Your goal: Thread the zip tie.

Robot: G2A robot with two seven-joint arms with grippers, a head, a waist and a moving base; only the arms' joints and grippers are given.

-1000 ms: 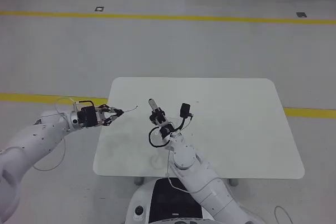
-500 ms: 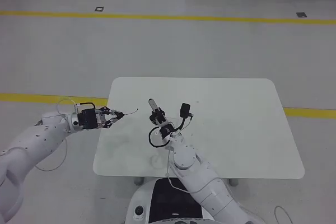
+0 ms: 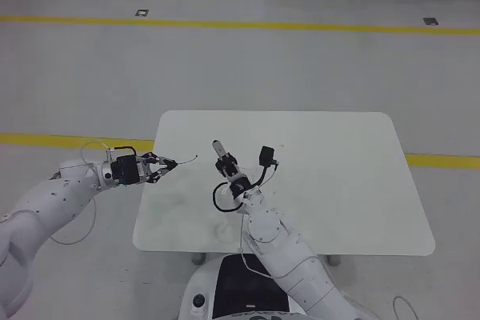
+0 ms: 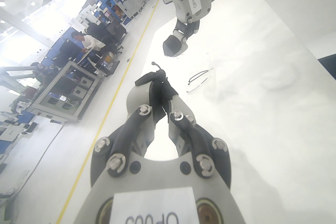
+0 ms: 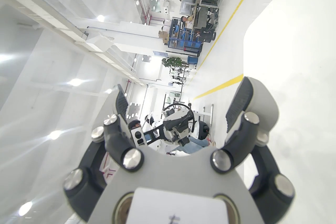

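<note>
Since one second ago, the left gripper (image 3: 166, 164) has shifted slightly toward the robot and inward over the table (image 3: 344, 184), carrying the zip tie (image 3: 186, 160) with it. Over the last half second its position is unchanged. The right gripper (image 3: 241, 150) has edged marginally to the right.

The table is white with rounded corners. The right gripper hangs above the table's left-central area and points toward the far side. Its jaws are spread wide and nothing lies between them. The left gripper sits at the table's left edge, aimed inward toward the right gripper and well apart from it. Its fingers are clamped together on the zip tie. The zip tie is thin and black. One end is pinched between the fingertips, and the free end projects past them over the tabletop toward the right gripper without touching it.
</note>
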